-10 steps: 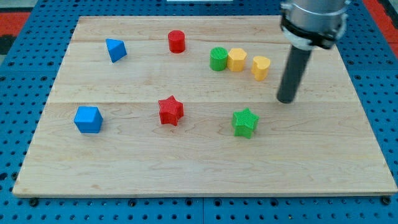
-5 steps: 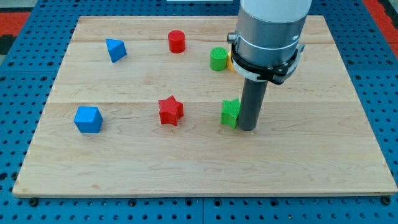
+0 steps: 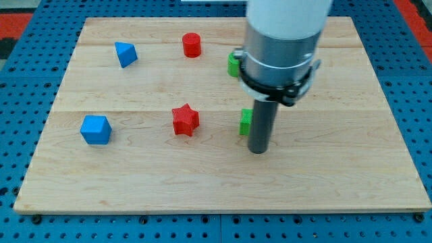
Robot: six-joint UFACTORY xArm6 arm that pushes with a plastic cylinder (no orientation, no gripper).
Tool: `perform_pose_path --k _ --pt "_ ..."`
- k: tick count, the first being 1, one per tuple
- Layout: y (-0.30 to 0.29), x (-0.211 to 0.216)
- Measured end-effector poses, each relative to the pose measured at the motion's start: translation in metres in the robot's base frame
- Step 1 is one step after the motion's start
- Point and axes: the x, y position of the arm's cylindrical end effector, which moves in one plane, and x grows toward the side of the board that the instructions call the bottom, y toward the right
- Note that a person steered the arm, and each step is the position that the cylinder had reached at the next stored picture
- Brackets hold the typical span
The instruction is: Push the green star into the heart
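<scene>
While my tip [image 3: 258,151], which has no gripper, hides the green star [image 3: 246,122], the unseen heart risks a misaimed push.

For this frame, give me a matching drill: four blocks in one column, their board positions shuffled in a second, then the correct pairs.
Blocks:
1. red star
2. blue cube
3. red cylinder
4. green star

Positions:
A. near the view's top, above the red star
B. partly hidden behind my tip
C. far at the view's left, lower half
D. mid-board, just left of the half-hidden green block

Pairs: 1-D, 2-C, 3-A, 4-B
</scene>
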Motion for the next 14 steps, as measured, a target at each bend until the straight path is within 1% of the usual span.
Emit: perform_pose_path --k 1,2,3,6,7,9,10,12,13,14 --pt "-0.028 -0.012" --pt "-0.012 -0.036" --pt "0.051 -0.053" --pt "0.079 -0.06" --pt "0.08 -0.074" --pt "0.078 -0.073" --pt "0.091 -0.072" --pt "0.087 -0.097" --pt "0.071 -0.099" --pt "0.056 -0.08"
